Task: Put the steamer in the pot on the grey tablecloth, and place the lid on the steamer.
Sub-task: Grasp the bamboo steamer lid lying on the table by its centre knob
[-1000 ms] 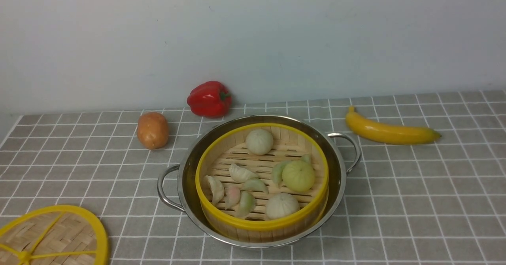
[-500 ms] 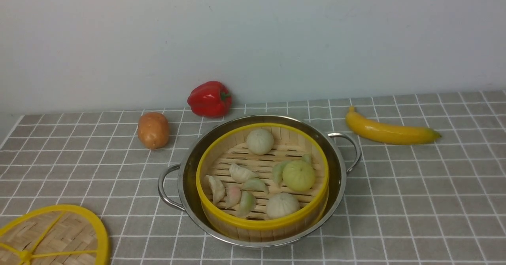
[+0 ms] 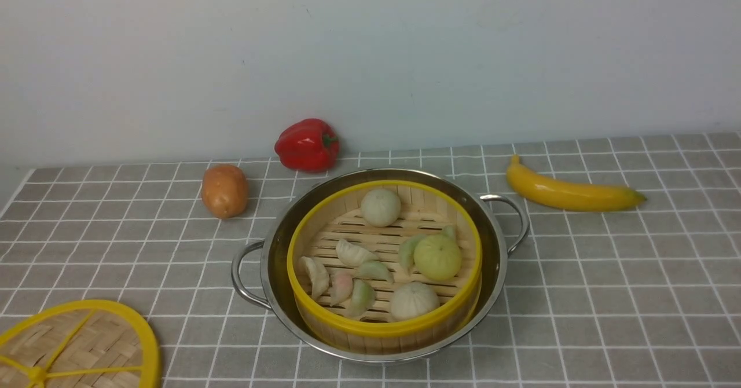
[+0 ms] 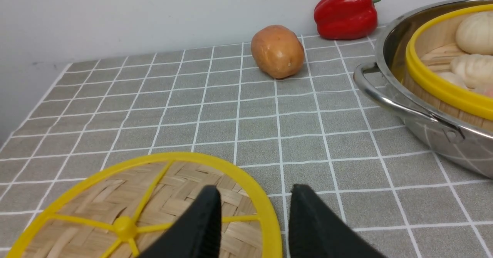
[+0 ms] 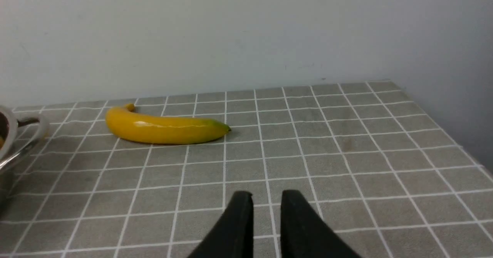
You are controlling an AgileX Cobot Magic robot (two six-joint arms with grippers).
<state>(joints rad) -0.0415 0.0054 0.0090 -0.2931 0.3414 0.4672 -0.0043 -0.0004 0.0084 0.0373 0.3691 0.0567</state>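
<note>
The steamer point(image 3: 383, 260), a bamboo basket with a yellow rim and toy buns and dumplings inside, sits in the steel pot point(image 3: 271, 272) on the grey tablecloth point(image 3: 608, 272). The lid point(image 3: 81, 347) lies flat on the cloth at the near left, cut off by the frame edge. Neither gripper shows in the front view. In the left wrist view my left gripper point(image 4: 254, 188) is open, well above the lid point(image 4: 146, 208), one finger on each side of its yellow rim. The pot point(image 4: 389, 100) is off to one side. My right gripper point(image 5: 266, 192) is empty, its jaws close together over bare cloth.
A red pepper point(image 3: 307, 145) and a potato point(image 3: 223, 191) lie behind the pot on the left. A banana point(image 3: 570, 194) lies at the back right, ahead of my right gripper in its wrist view point(image 5: 165, 129). A wall rises behind the table.
</note>
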